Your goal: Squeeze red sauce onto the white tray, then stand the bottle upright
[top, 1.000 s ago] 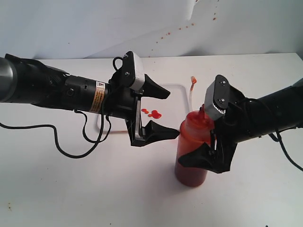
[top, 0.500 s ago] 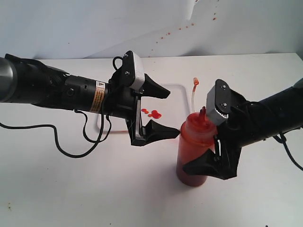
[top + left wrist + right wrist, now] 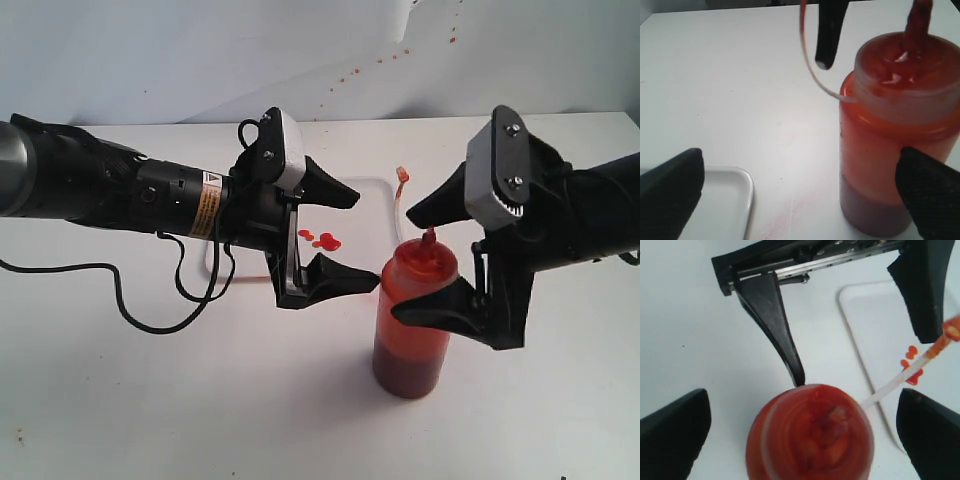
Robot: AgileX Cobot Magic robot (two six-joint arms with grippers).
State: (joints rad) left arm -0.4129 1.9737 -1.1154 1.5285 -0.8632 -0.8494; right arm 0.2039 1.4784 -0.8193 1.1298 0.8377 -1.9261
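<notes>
On the white table (image 3: pixel 150 400) the bottle (image 3: pixel 410 335) stands upright, untouched, between the right hand (image 3: pixel 403 265)'s spread jaws.

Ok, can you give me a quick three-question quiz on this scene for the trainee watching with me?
1. True or false: the bottle lies on its side.
2. The red sauce blobs sit on: A the white tray, B a blue plate, C a cloth.
3. Fill in: the jaws of the right gripper, on either side of the bottle, stand ___ (open or shut).
Key: 1 false, it stands upright. 2 A. 3 open.
</notes>
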